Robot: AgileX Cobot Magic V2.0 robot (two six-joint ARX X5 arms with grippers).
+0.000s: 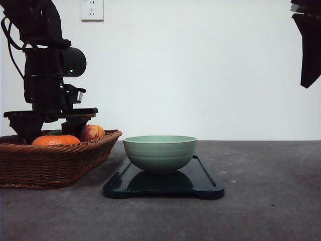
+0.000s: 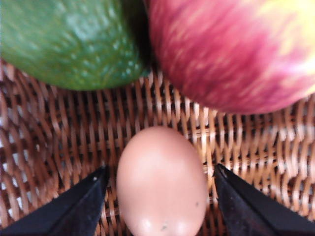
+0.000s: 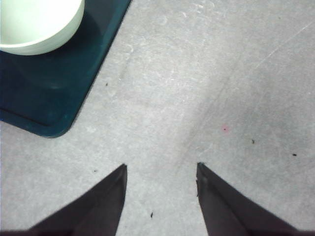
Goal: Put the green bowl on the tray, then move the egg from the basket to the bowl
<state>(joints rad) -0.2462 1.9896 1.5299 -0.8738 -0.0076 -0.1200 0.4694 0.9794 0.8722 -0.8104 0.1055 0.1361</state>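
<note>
The green bowl [image 1: 160, 152] stands upright in the middle of the dark tray [image 1: 208, 190]. To its left, my left arm [image 1: 50, 100] reaches down into the wicker basket [image 1: 50, 163]. In the left wrist view the reddish-brown egg [image 2: 161, 184] lies on the basket weave [image 2: 44, 147], and my left gripper [image 2: 161, 167] is open with one finger on each side of it and a small gap to each. My right gripper [image 3: 161, 165] hangs open over bare table, beside a corner of the tray [image 3: 44, 103] and the bowl [image 3: 34, 24]. The right arm [image 1: 308, 50] is high at the right.
A red-yellow apple [image 2: 231, 49] and a green fruit [image 2: 69, 39] lie just beyond the egg in the basket. An orange fruit [image 1: 56, 140] and the apple [image 1: 92, 132] show above the basket rim. Grey tabletop [image 1: 271, 201] stretches right of the tray.
</note>
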